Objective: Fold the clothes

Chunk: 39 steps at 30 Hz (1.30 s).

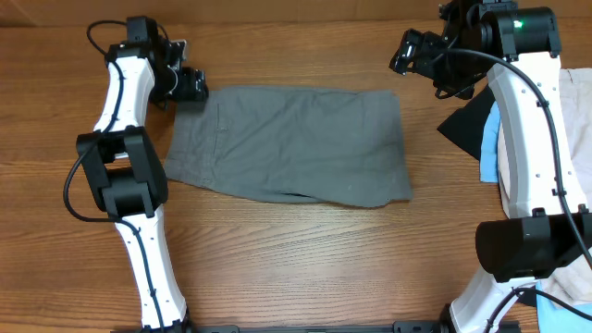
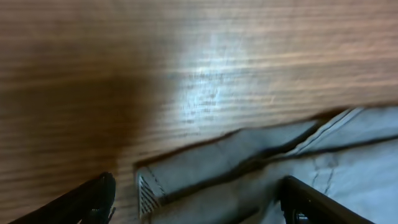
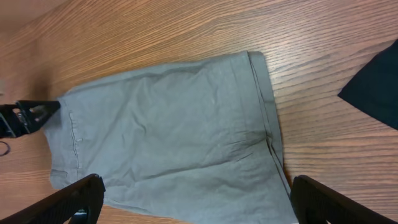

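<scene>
The clothes in play are grey shorts (image 1: 291, 143), lying flat in the middle of the table as a rough rectangle. My left gripper (image 1: 190, 85) sits low at their far-left corner. In the left wrist view that corner (image 2: 249, 168), with its stitched tab, lies between the wide-apart fingers (image 2: 93, 199), so the left gripper (image 2: 199, 208) is open and grips nothing. My right gripper (image 1: 412, 51) hovers open above the far-right side, clear of the cloth. Seen from the right wrist, the whole shorts (image 3: 174, 130) lie below the right gripper (image 3: 199, 205).
A pile of other garments lies at the right edge: a black piece (image 1: 467, 125), a light-blue one (image 1: 490, 143) and a beige one (image 1: 573, 120). The black piece (image 3: 373, 87) also shows in the right wrist view. Bare wood surrounds the shorts.
</scene>
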Motion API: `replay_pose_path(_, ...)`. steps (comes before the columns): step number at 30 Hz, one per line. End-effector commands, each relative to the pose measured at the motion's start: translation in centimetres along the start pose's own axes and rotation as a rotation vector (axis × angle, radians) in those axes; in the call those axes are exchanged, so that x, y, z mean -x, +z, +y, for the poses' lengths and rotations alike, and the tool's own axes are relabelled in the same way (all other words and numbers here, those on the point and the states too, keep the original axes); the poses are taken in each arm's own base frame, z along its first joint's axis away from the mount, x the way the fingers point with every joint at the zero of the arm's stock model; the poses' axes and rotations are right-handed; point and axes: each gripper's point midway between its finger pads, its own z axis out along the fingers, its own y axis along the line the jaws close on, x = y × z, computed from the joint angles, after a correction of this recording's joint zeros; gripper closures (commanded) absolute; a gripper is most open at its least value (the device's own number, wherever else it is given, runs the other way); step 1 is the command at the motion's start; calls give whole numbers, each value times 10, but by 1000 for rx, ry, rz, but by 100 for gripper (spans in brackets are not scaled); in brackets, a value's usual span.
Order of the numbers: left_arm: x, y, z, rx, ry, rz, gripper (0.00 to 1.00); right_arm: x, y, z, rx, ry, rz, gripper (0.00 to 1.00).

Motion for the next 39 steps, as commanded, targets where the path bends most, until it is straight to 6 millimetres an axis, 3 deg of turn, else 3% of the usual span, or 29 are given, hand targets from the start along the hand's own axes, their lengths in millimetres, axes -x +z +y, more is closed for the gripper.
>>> replay_pose_path(1,-5,6,2,4,46,16,13,2,-4,1,9,-7,-10,0)
replay_pose_path(4,-5,6,2,5,46,13,19,2,-4,1,8,-7,-10,0)
replay_pose_path(8,-4,6,2,4,61,10,44,2,-4,1,9,-7,-10,0)
replay_pose_path(12,-3,5,2,5,61,8,56,2,-4,1,9,-7,-10,0)
replay_pose_path(16,5,-3,1,8,62,-12,58,2,-4,1,9,-7,-10,0)
replay_pose_path(21,22,-33,-5,11,70,-39,57,2,-4,1,9,-7,-10,0)
replay_pose_path(25,32,-51,-14,-12,37,-61,65,2,-4,1,9,-7,-10,0)
replay_pose_path(27,31,-52,-18,-27,21,-58,75,2,-4,1,8,-7,-10,0)
replay_pose_path(29,25,-50,-19,-34,16,-34,95,2,-4,1,8,-7,-10,0)
replay_pose_path(36,12,-45,-21,-43,4,17,96,2,-4,1,9,-7,-10,0)
replay_pose_path(39,4,-37,-23,-47,2,42,84,2,-4,1,8,-7,-10,0)
